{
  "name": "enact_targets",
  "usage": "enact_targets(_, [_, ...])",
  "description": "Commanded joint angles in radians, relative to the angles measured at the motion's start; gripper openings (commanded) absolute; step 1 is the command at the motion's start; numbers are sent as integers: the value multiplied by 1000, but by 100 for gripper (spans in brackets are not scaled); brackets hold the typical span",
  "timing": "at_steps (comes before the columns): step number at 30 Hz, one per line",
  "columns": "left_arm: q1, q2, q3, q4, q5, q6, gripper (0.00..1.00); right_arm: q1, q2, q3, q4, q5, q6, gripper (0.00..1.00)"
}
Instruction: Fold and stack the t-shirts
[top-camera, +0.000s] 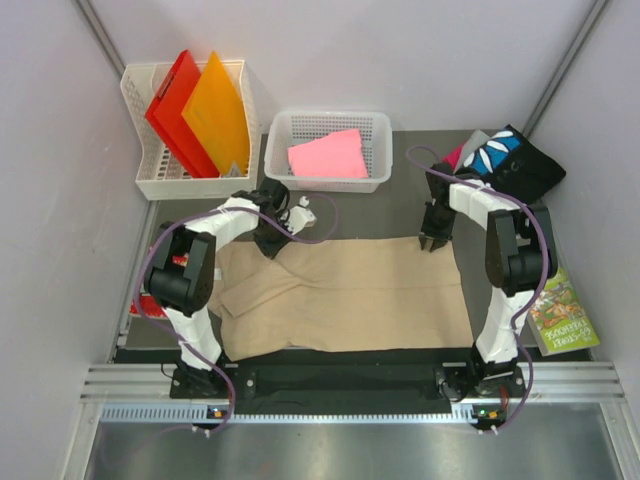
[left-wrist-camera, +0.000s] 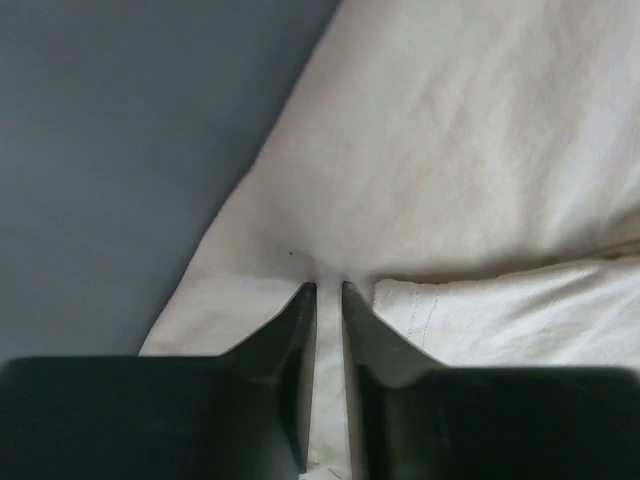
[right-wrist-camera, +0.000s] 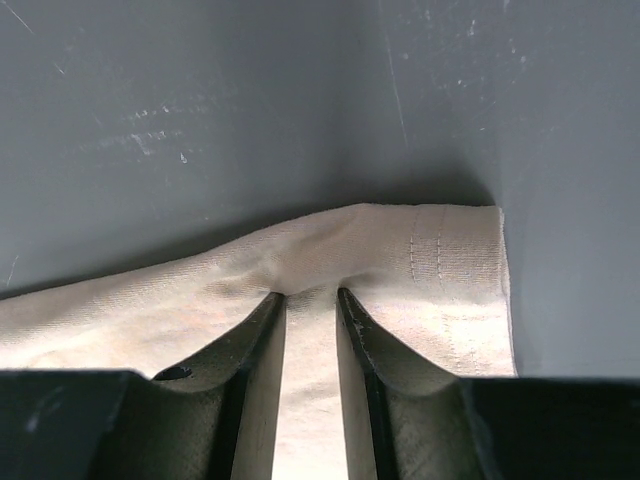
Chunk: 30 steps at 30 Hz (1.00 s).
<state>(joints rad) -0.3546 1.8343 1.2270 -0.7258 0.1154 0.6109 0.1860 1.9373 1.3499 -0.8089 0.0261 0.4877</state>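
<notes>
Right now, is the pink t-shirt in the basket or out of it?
In: the pink t-shirt lies inside the white mesh basket, within its walls.

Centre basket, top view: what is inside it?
A folded pink t-shirt lies inside the white mesh basket and fills most of it. The shirt covers the basket floor beneath it, so whether anything lies under the shirt cannot be seen.

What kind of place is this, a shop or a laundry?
Most likely a robot test booth, not a laundry: two arms bolted to a metal rail, plain pale walls close around the table, and a tan t-shirt spread between them.
</notes>
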Motion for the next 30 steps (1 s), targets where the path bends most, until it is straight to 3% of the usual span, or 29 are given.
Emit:
enact_targets(1, [3,0,57,-17,33,-16,8,7,-8,28,54,-3,-6,26])
enact_targets(3, [3,-18,52,-23,35,-17,1,7,-5,40,45,3,-8,26])
enact_targets(19, [2,-72,-9,-57,52,-16,1,6,-12,94,17,5,-3,25])
enact_targets(23, [2,-52,-6,-73,61,-14,11,6,-20,84,13,6,-3,26])
enact_targets(30, [-4,-29,8,-83,78,-14,19,6,-34,57,20,5,0,26])
